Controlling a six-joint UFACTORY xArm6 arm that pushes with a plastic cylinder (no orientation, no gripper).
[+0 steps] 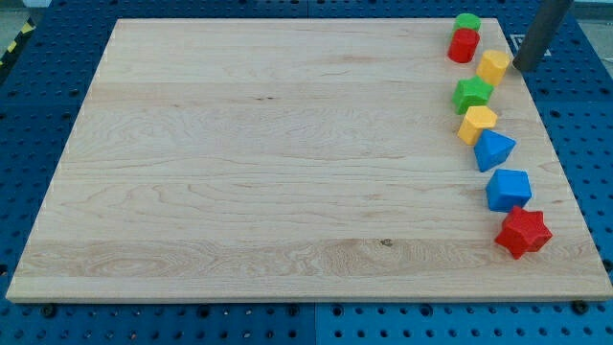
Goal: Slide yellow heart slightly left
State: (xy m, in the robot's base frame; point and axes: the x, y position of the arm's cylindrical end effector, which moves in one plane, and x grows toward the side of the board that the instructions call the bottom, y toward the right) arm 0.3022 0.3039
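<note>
- Wooden board (pixel 268 163) lay flat on a blue pegboard (pixel 38 57), filling most of the view; grain ran left to right.
- Small dark knot (pixel 386 241) noted in the wood, low and right of centre.
- All blocks stood in a loose column down the board's right side, top to bottom.
- Green cylinder (pixel 467 21) sat at the view's top, touching the red cylinder (pixel 463 45) just below it.
- Green star (pixel 472 94) sat lower, near mid-column, just above a yellow block (pixel 476 124); shape of this yellow one not clear, possibly hexagonal.
- Blue triangle-like block (pixel 493 149) touched that yellow block at its lower right.
- Yellow heart (pixel 493 66) sat right of the red cylinder and just above-right of the green star, near the board's right edge; heart shape hard to confirm at this size.
- Blue block (pixel 508 189), roughly square, sat below the blue triangle, slightly apart from it.
- Red star (pixel 523 232) sat lowest, touching the blue block's lower edge.
- Tip (pixel 522 67) found just right of the yellow heart, at about the same height in the view; contact could not be told, looked very near or touching.
- Rod came down from the view's top right corner, dark and plain; bare rod, nothing to open or clench, nothing held.
</note>
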